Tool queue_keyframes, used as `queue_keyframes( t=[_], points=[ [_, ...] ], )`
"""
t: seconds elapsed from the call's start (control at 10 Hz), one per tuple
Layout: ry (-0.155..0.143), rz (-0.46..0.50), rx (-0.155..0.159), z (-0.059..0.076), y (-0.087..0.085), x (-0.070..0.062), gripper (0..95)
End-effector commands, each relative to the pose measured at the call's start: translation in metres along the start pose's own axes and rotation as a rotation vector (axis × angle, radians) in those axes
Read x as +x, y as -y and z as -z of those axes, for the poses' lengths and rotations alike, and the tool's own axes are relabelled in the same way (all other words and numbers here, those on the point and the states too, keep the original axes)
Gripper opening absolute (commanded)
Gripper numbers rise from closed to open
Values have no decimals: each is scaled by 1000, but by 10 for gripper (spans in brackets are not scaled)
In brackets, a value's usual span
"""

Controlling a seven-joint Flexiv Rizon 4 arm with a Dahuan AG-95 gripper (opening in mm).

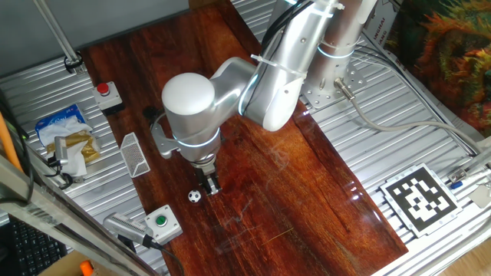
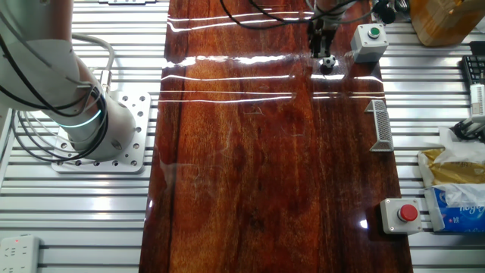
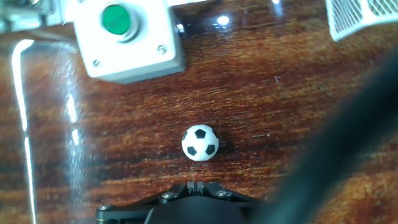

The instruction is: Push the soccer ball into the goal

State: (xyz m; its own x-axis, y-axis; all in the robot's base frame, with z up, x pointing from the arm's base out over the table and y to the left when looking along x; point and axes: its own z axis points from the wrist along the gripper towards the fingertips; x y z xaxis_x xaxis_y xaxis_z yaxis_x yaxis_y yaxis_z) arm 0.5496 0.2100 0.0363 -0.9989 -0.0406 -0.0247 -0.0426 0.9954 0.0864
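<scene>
Tiny white soccer ball with black patches [image 3: 200,143] sits mid-frame on dark wood.
The black two-finger gripper [image 1: 211,184] stands just beside it, fingers pressed together, holding nothing.

- Dark red-brown wooden board [image 1: 307,192], glossy, streaked with white glare from lights overhead (brightest in the other fixed view).
- Ribbed grey metal tabletop [image 2: 83,220] on both sides of it.
- Black-and-white square marker [image 1: 420,199] lying flat on the metal.
- White power strip [image 2: 17,249] at one corner.
</scene>
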Motion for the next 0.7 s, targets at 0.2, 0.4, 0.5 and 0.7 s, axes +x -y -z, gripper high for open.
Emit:
queue_keyframes(
  t=[0.2,0.4,0.5,0.7],
  points=[
    [-16,64,1,-1,-1,-1,0],
    [-14,79,-3,-1,-1,-1,0],
    [-14,78,-3,-1,-1,-1,0],
    [-14,88,-3,-1,-1,-1,0]
  ],
)
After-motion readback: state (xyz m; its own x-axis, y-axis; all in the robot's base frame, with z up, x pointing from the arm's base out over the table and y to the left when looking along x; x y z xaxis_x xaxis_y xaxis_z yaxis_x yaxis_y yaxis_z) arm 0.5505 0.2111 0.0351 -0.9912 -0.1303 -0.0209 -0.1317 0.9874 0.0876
